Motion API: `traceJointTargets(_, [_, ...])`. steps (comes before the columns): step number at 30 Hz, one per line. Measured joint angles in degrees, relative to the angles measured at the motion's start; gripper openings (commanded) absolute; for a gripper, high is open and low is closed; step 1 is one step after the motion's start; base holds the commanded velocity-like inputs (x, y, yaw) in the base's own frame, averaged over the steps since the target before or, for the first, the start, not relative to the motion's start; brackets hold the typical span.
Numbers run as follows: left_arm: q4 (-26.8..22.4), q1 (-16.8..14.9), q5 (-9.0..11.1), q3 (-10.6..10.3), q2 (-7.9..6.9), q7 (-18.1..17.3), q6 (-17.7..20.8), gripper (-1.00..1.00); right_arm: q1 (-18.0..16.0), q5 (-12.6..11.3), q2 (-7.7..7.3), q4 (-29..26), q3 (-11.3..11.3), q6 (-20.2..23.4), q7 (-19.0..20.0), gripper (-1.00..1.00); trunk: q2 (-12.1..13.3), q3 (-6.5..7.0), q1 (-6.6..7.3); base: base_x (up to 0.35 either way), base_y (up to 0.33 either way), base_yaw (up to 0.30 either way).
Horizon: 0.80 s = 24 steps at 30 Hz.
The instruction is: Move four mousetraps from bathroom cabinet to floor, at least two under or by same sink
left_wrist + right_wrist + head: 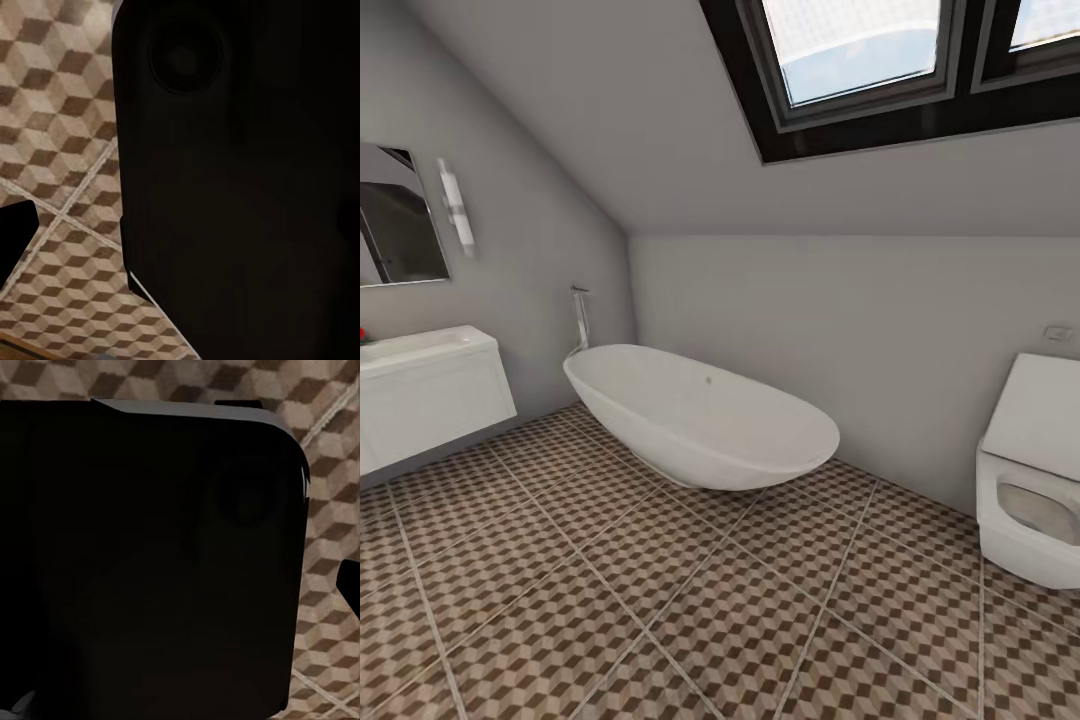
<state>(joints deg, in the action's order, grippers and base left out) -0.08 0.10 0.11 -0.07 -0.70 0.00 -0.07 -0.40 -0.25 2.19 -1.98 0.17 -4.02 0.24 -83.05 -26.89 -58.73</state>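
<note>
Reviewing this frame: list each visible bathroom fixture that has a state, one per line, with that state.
bathroom sink: dry-looking basin, front of the drawer unit below closed.
bathtub: empty, standing upright on the bathroom floor.
toilet: lid raised, bowl open.
skylight window: closed.
wall lamp: on or off cannot be told.
bathroom floor: bare where visible, no mousetraps on it.

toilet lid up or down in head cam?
Up. The toilet lid leans back against the wall and the open bowl shows beneath it, at the head view's right edge beside the bathtub.
</note>
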Motion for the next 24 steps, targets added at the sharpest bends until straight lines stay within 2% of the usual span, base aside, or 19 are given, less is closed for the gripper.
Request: traceJointTargets(24, [0.0,0.0,0.0,0.1,0.0,0.0,0.0,1.0,0.0,-0.1,0.12,-0.2,0.0,-7.7,0.0,1.0,0.0,0.0,0.0,0.0,0.0,0.0])
